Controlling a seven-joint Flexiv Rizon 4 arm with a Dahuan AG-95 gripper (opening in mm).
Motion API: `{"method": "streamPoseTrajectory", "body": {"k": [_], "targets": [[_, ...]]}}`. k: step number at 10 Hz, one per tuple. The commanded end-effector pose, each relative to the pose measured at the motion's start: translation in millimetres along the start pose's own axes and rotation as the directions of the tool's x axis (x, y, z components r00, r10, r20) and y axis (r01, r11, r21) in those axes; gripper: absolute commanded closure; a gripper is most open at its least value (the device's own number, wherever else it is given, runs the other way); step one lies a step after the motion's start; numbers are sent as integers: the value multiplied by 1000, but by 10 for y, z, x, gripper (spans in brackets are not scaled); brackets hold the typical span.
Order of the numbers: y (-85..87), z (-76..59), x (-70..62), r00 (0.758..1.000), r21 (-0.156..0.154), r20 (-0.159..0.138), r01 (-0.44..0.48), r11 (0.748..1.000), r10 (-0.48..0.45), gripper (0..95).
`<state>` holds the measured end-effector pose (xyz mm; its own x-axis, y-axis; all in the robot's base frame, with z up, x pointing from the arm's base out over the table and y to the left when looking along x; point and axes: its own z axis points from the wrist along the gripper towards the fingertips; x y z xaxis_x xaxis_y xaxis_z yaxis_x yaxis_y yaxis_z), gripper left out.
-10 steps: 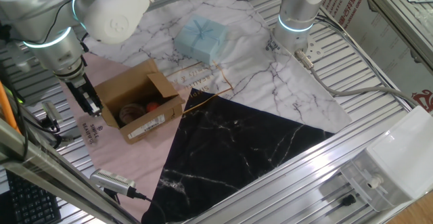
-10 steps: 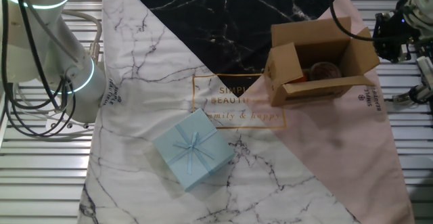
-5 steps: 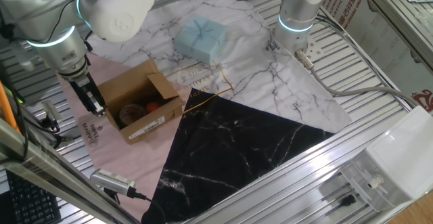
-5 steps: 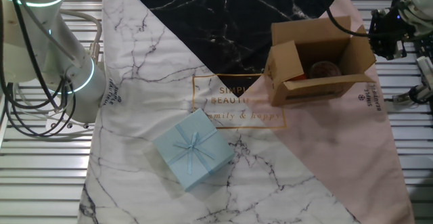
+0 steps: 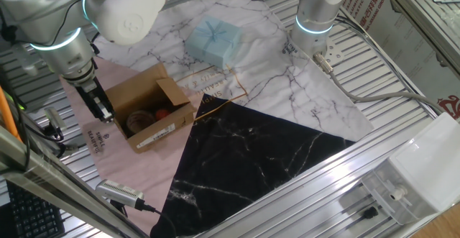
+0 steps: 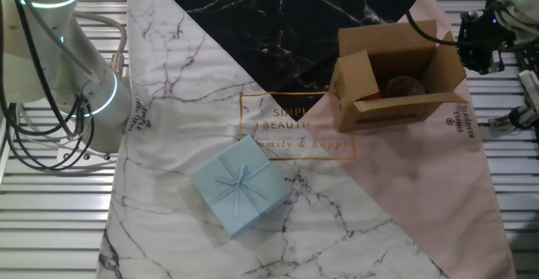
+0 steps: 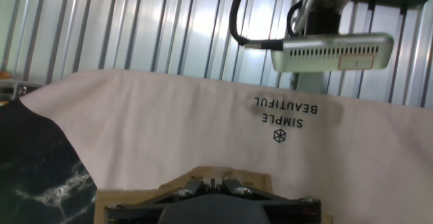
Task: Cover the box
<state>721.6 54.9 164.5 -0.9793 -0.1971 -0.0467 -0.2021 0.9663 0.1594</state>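
**Open carton on the patterned cloth, hand at its outer flap**

A ribbed metal surface (image 5: pixel 402 72) is seen, covered for the most part by a large cloth (image 5: pixel 273 87) printed in white marble, black marble and pale pink sections. The box (image 5: pixel 147 108) is taken here as the landmark: it stands on the pink section of the cloth, with its flaps up and its top open. A white label (image 5: pixel 159 131) is carried on the long side of the box that faces the black section. Inside the box, a round reddish object (image 6: pixel 402 86) can be made out, though its nature cannot be told.

A pale blue package (image 5: pixel 213 39) tied with a ribbon lies on the white marble section, well apart from the box. A second arm's grey base (image 5: pixel 316 15), ringed with a lit band, stands beyond that package, farther still from the box.

The hand (image 5: pixel 99 110) is held at the box's outer end flap, on the side away from the black section, just beside or touching the cardboard; which cannot be told. The spread of its fingers cannot be told either: in the hand view they are hidden behind the dark housing, with only a strip of cardboard (image 7: pixel 230 178) seen ahead of it.

A small white vented device (image 7: pixel 331 51) is held on a mount above the ribbed surface past the cloth's edge, beyond the box.
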Motion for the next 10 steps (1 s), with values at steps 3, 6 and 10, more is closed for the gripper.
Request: {"method": "streamPoseTrajectory", "body": {"k": [3,6,10], "targets": [[-4,22,41,1000,-1,1,1,1000,-1,950],[0,22,51,1000,-1,0,5,1000,-5,950],[11,11,49,1000,6,3,6,1000,-6,950]]}}
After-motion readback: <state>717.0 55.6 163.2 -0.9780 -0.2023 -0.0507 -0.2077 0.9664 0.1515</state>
